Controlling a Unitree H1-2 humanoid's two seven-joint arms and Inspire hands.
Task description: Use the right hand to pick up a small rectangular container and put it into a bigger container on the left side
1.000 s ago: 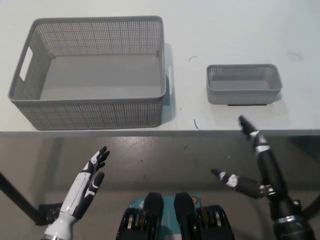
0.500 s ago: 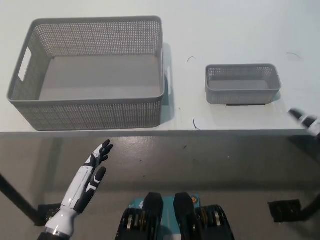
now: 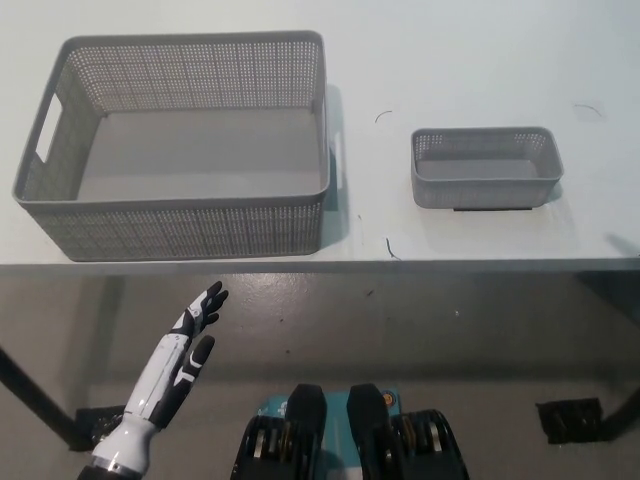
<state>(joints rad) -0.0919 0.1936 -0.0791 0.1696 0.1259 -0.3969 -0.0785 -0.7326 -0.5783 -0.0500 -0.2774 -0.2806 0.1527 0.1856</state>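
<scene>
Reach comes first: my right hand is out of frame, state unknowable; bring it over the small container [image 3: 486, 168] squarely. Left hand [image 3: 180, 355] rests open, lower left.

The big basket [image 3: 180, 140] sits on the left part of the table [image 3: 450, 60], and its tall walls stand in the way from the sides. Its top is open and nothing lies inside. The small basket [image 3: 486, 168] sits well apart to the right, with bare table between them. The left robot hand [image 3: 185, 350] is held up in front of the table's front edge, fingers spread.
</scene>
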